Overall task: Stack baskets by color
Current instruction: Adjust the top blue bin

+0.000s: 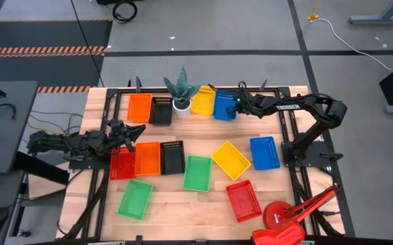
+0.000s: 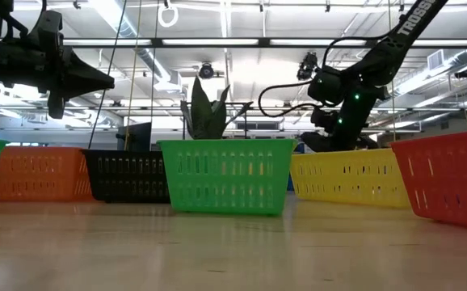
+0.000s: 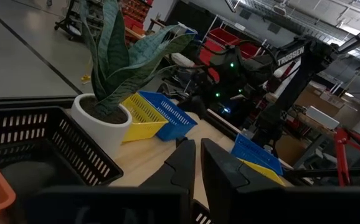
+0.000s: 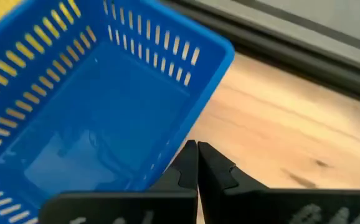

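Observation:
Several mesh baskets lie on the wooden table. In the far row stand an orange basket (image 1: 139, 107), a black basket (image 1: 160, 110), a yellow basket (image 1: 202, 100) and a blue basket (image 1: 223, 107). My right gripper (image 1: 239, 103) is shut and slants down at that blue basket's (image 4: 93, 124) right-hand wall. In the middle lie red (image 1: 122, 164), orange (image 1: 147, 158), black (image 1: 173, 156), green (image 1: 198, 173), yellow (image 1: 231, 160) and blue (image 1: 264, 152) baskets. My left gripper (image 1: 130, 133) hangs level above the red one, shut on nothing. My right gripper has its shut fingertips (image 4: 189, 152) at the outer side of the blue basket's right-hand wall (image 4: 179, 134), near a corner. It slants down from the table's right. The basket rests flat on the table. Whether the tips touch the wall, I cannot tell.
A white pot with a spiky plant (image 1: 181, 92) stands between the far black and yellow baskets. A second green basket (image 1: 135, 199) and a red one (image 1: 244, 201) lie near the front edge. A red clamp lamp (image 1: 288, 218) sits at the front right corner.

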Tool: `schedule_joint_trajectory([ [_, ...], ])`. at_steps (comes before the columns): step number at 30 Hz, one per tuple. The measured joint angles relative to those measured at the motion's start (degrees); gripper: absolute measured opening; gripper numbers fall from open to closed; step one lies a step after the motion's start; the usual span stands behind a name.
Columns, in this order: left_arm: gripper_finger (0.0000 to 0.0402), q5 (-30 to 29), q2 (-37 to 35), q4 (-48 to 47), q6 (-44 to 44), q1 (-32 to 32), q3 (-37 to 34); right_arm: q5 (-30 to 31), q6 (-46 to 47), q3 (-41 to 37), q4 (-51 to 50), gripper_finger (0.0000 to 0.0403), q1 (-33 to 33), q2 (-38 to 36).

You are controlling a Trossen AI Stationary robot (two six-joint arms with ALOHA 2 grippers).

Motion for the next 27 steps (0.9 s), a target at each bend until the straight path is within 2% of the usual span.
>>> schedule_joint_trajectory([
  [9,0.0037,0.0,-0.01,0.0,0.0,0.0,0.0,6.85,-3.47,0.0,0.92,0.0002,1.49,0.0],
  [11,0.0038,0.0,-0.01,0.0,0.0,0.0,0.0,8.94,-3.91,0.0,0.84,0.0001,3.6,0.0],
  [16,0.0039,0.0,-0.01,-0.01,-0.01,0.0,0.0,19.22,-4.38,0.0,-0.5,0.0001,11.01,-1.13],
  [19,0.0037,0.0,-0.02,-0.02,-0.02,0.0,0.0,22.4,-6.53,0.0,-0.71,0.0001,15.84,-2.9],
  [23,0.0032,0.0,-0.02,-0.02,-0.01,0.0,0.0,19.48,-11.6,0.02,-0.01,0.0001,22.0,-5.04],
  [27,0.003,0.0,0.0,-0.02,-0.02,-0.02,0.0,7.5,-16.98,0.02,0.61,0.0001,25.62,-5.49],
])
